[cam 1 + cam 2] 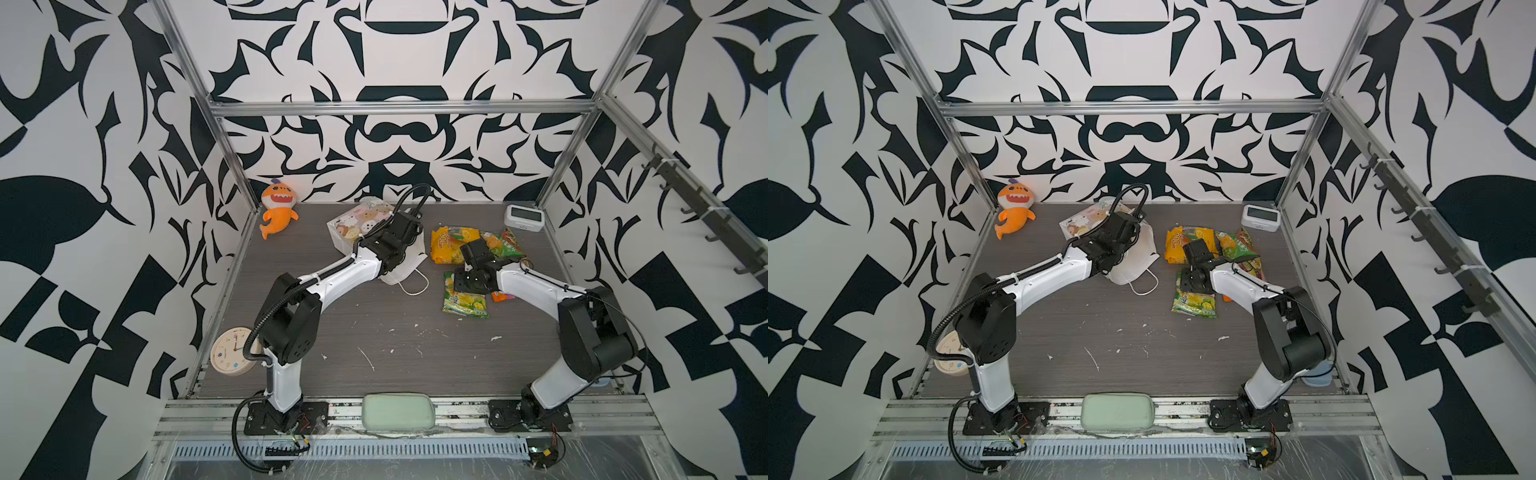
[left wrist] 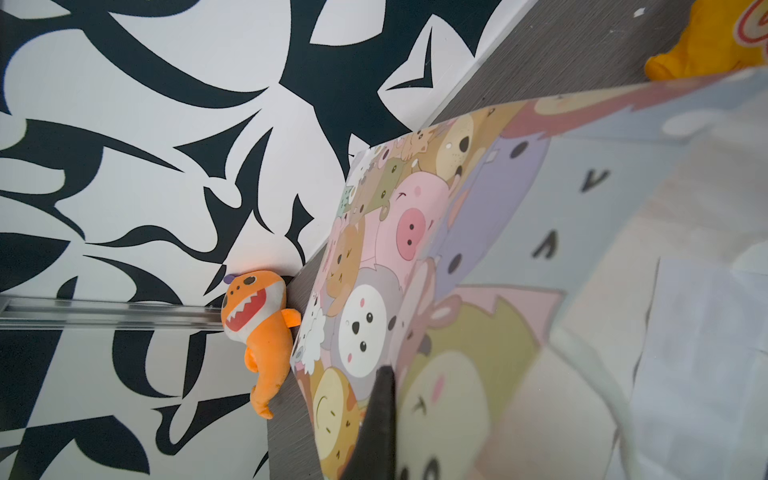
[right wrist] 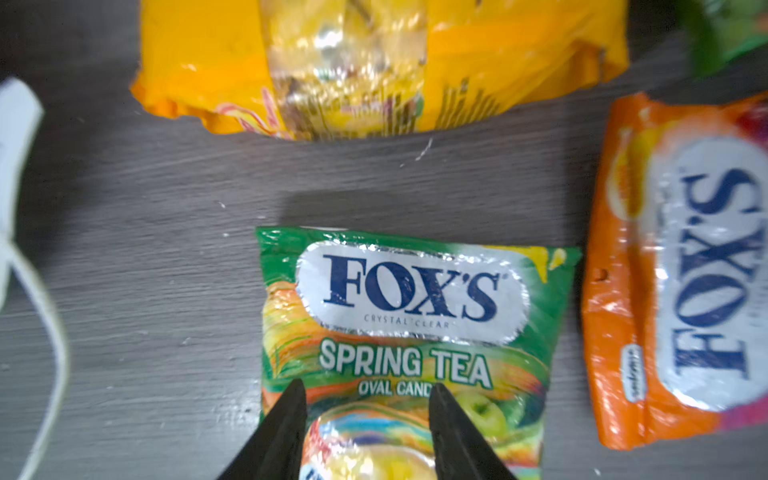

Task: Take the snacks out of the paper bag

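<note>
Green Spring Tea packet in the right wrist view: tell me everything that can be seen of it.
The green Spring Tea packet is a glossy, crinkled plastic pouch. A silver-edged white oval reads FOX'S Crystal Clear, with Spring Tea Oval Candy below it over fruit pictures. It lies flat and face up on the grey wood-grain table, apart from the yellow-orange packet and the orange FOX'S packet. The right gripper is open over its lower part. Whether the fingertips touch it cannot be told.

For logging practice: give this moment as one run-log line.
left claw: shut on bag | right claw: open over green packet | yellow packet: on table
</note>
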Controlling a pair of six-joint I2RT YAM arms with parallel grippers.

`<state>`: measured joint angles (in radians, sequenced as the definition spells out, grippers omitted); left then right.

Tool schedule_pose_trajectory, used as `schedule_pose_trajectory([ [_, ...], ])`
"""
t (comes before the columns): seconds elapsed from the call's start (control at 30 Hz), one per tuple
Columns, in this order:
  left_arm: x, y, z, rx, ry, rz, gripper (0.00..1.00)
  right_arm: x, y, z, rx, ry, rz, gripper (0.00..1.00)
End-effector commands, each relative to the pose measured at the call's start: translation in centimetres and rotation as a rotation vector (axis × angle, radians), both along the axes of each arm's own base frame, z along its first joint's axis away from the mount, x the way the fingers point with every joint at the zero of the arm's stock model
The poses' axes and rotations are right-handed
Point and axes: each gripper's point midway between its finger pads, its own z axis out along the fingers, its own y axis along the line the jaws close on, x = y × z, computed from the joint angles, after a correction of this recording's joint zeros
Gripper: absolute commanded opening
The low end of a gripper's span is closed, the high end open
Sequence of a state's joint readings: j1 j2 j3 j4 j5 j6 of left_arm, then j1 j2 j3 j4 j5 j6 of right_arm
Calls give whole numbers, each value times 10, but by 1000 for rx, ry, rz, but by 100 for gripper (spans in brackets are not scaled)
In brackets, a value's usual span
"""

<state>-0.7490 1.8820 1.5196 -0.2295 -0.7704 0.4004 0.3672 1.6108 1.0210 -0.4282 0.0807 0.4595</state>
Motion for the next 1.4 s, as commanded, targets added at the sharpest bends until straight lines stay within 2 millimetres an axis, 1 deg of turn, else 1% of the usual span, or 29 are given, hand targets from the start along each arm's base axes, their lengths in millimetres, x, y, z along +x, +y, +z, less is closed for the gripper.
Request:
schedule_pose_trajectory([
  [0.0, -1, -2, 24, -52, -56, 3, 5, -2, 0, 27, -57, -20, 2, 59],
  [0.1, -2, -2, 24, -51, -55, 4, 5, -15, 1, 21, -60, 27, -34, 63],
  [0.13, -1, -2, 23, -51, -54, 4, 5, -20, 1, 16, -52, 42, -51, 71],
  [0.23, 0, -4, 21, -49, -51, 4, 5, -25, 2, 0, -36, 68, -78, 72],
  [0.4, 1, -7, 22, -45, -48, -2, 5, -21, 1, -22, -75, 120, -105, 72],
  [0.43, 1, -7, 22, -45, -49, -3, 5, -19, 0, -26, -88, 129, -106, 71],
  [0.5, 0, -6, 23, -44, -50, -3, 5, -16, 1, -33, -96, 131, -94, 66],
  [0.63, 0, -5, 24, -36, -51, -3, 5, -7, 3, -45, -130, 129, -42, 52],
  [0.73, -1, -4, 23, -31, -49, 1, 5, -3, 5, -50, -157, 134, 16, 48],
  [0.77, -1, -3, 24, -32, -51, 3, 5, 0, -1, -48, -193, 120, 11, 47],
  [0.8, -1, -3, 24, -30, -51, 4, 5, 0, -2, -47, -204, 116, 25, 47],
  [1.0, 0, -3, 24, -25, -53, 2, 5, 7, 0, -39, -242, 63, 154, 46],
  [1.17, 1, -5, 26, -25, -56, -1, 5, 14, -11, -33, -292, 28, 173, 46],
  [1.23, 1, -4, 27, -25, -57, -3, 5, 16, -14, -31, -284, 25, 171, 46],
  [1.3, 0, -4, 28, -23, -59, -2, 5, 17, -17, -25, -283, 25, 158, 46],
  [1.37, 0, -3, 31, -24, -62, -2, 5, 16, -14, -11, -256, 16, 147, 48],
])
